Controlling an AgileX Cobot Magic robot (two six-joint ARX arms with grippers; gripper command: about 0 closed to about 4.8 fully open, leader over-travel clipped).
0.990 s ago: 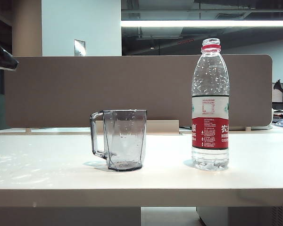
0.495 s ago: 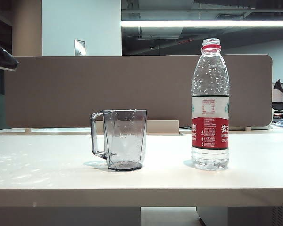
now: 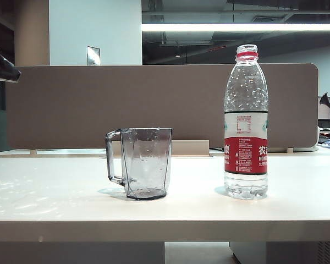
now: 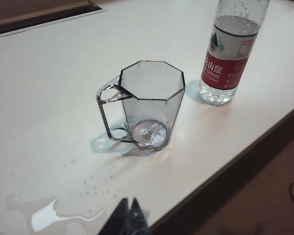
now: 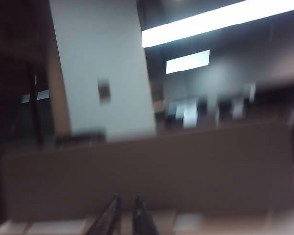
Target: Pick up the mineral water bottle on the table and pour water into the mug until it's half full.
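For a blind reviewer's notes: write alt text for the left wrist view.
An empty mug stands on the white table, its handle turned away from the bottle standing apart from it near the table's edge. The left gripper, fingertips together, hovers nearer the camera by a small puddle.

One mineral water bottle (image 3: pixel 246 121) and one mug (image 3: pixel 142 163) stand on one table (image 3: pixel 55 203).

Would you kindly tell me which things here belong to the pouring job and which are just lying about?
For the job:
- bottle, upright on the table
- mug, looks empty
- left pincer, shut, hanging above the table edge
- right pincer, slightly apart, facing the partition

Just there:
- brown partition
- spilled puddle
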